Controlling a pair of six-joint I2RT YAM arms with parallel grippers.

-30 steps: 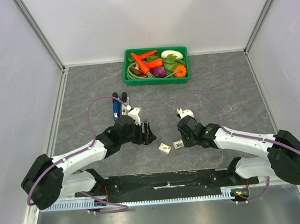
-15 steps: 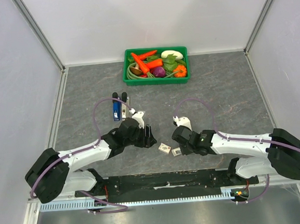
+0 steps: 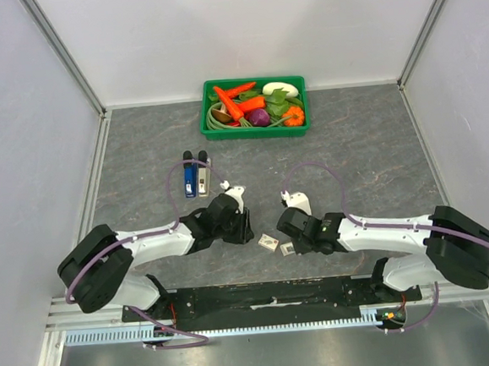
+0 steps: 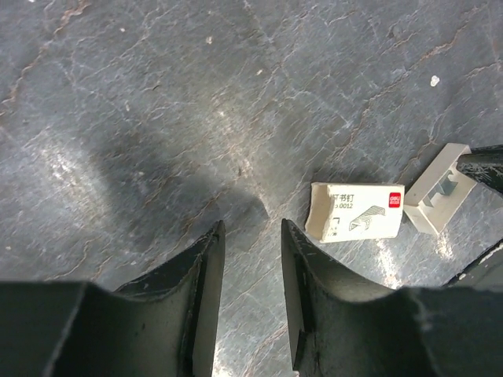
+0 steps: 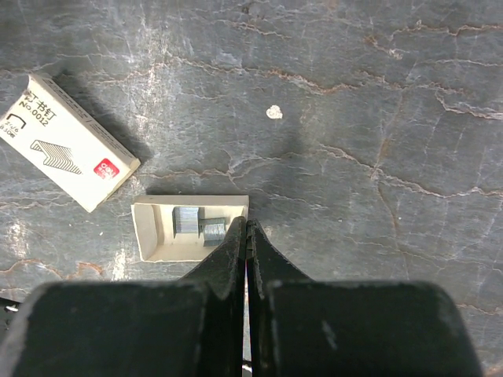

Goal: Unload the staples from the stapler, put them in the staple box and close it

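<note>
The stapler (image 3: 196, 176), blue and silver, lies on the table at the back left, away from both grippers. My left gripper (image 3: 246, 226) (image 4: 251, 236) is open and empty, low over the bare table, just left of the staple box sleeve (image 3: 269, 243) (image 4: 355, 212). My right gripper (image 3: 291, 245) (image 5: 247, 225) is shut on the right wall of the open staple box tray (image 5: 157, 232), with one finger inside it and one outside. Staples (image 5: 196, 222) lie in the tray. The tray also shows in the left wrist view (image 4: 440, 188) and in the top view (image 3: 287, 249). The sleeve shows in the right wrist view (image 5: 71, 141).
A green bin (image 3: 297, 81) of toy vegetables stands at the back centre. The two arms' wrists are close together near the front middle. A small white crumb (image 5: 273, 112) lies on the table beyond the tray.
My left gripper has moved down, close to the sleeve. My right gripper has moved nearer and slightly left, and the tray has shifted with it.
</note>
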